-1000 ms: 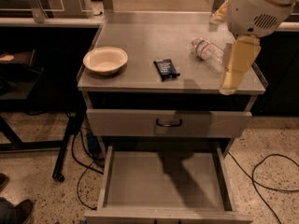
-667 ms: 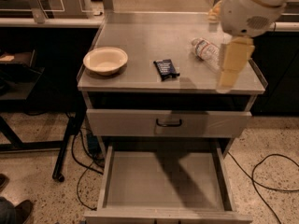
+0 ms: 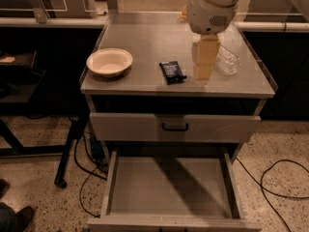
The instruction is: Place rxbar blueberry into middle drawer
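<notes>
The rxbar blueberry, a dark flat bar with white print, lies on the grey cabinet top, near its front edge at the middle. My gripper hangs from the white arm well above the top, a little to the right of the bar and apart from it. It holds nothing that I can see. The middle drawer is pulled out below, wide and shallow, with a bare grey floor.
A cream bowl sits on the left of the top. A clear plastic bottle lies right of the gripper. The upper drawer front with a dark loop handle is closed. Cables run on the floor either side.
My gripper has moved left across the cabinet top, from over the bottle at the right edge to just right of the bar. Nothing else has moved.
</notes>
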Tool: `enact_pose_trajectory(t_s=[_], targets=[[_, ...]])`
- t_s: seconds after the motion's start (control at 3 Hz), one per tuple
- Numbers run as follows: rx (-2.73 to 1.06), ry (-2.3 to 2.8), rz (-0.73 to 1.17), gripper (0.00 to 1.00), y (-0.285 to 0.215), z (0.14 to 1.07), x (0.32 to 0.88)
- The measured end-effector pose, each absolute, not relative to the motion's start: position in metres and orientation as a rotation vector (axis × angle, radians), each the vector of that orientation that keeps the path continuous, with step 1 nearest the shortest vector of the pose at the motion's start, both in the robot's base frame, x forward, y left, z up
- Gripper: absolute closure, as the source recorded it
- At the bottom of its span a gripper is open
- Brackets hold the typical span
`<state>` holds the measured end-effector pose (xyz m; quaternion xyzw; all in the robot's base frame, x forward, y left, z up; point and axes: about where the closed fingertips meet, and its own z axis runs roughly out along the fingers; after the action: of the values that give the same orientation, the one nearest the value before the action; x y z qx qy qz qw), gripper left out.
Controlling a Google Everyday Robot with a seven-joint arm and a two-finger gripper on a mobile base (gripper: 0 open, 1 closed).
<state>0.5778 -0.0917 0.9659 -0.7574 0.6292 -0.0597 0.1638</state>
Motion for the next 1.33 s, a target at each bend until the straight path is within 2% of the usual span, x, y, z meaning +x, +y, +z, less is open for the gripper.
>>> enact_pose_trajectory(t_s=[0.67,1.33], targets=[[-2.215,1.777,-0.14,0.0,-0.072,0.949,0.609],[-2.225,1.819,-0.139,0.0,-0.089,0.927,0.648]])
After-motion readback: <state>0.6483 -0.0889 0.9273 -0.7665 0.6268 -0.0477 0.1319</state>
